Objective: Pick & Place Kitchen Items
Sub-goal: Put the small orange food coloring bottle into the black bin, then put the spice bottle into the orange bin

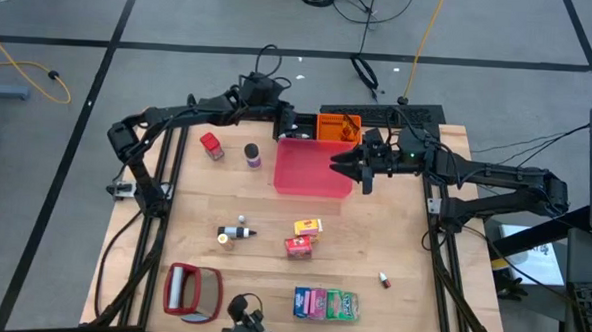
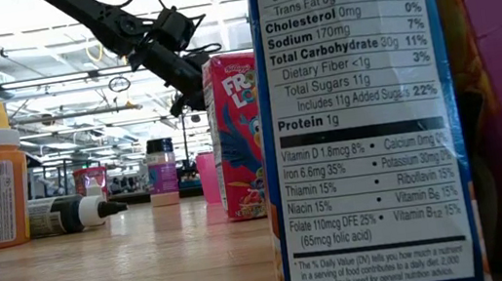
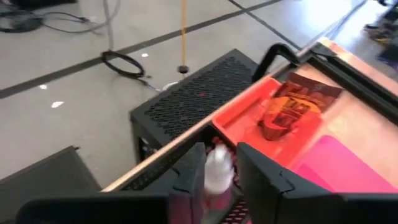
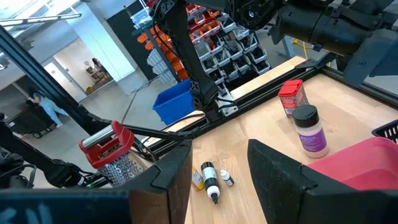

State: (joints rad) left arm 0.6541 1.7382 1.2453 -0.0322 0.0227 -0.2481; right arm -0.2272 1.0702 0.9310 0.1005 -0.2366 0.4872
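Left gripper (image 3: 217,177) pinches a small white bottle (image 3: 217,169) above the black basket beside the orange tray. Right gripper (image 1: 348,166) spread, empty.

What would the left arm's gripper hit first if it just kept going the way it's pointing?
Probably the orange tray holding a red-brown packet, just ahead of the left gripper at the table's far edge; depth is unclear, so it might pass over the rim.
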